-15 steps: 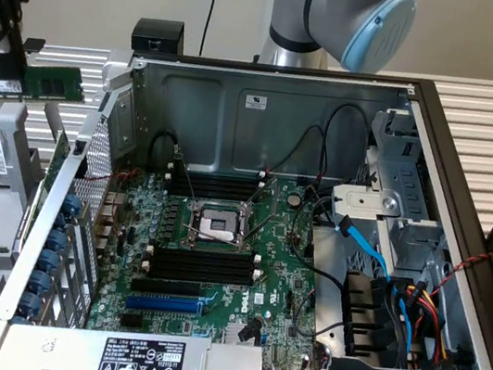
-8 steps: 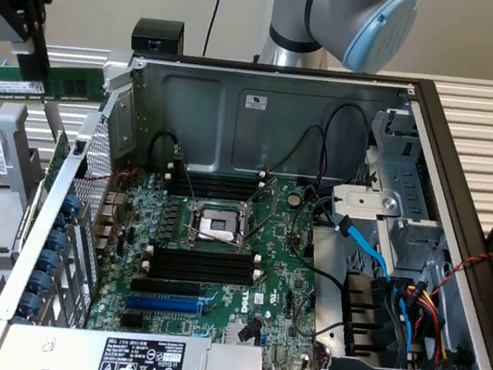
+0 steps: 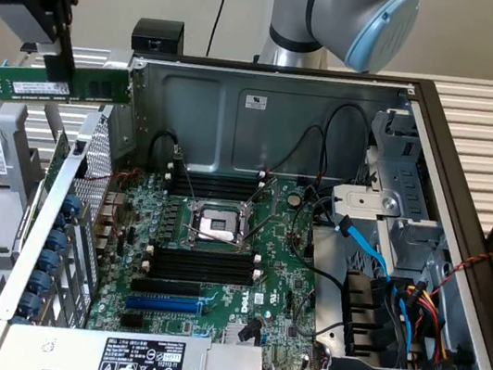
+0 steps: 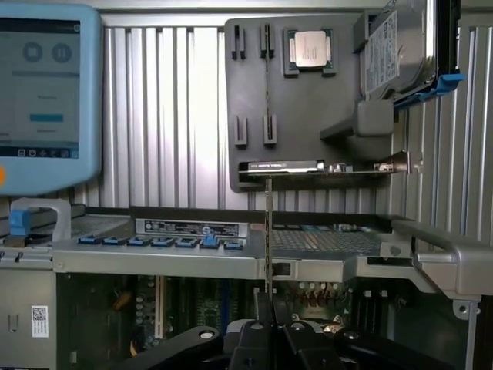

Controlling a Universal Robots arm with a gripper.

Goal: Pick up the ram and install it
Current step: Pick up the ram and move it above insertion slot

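Grips the ram (image 3: 94,84), a thin, flat, dark-green stick with a white label, between the almost closed black fingers (image 3: 58,59) of the gripper (image 3: 58,73), upper left of the exterior view, beside the grey sheet-metal case (image 3: 220,115) corner

gripper (image 3: 58,73) up high at the exterior view's left, fingers pointing down, pinched tight on the ram (image 3: 94,84). 1 arm joint (image 3: 349,13), grey with blue end cap, sits at top centre.

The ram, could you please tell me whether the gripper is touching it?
Touching. The exterior view shows the gripper shut on the middle of the ram, holding it in the air.
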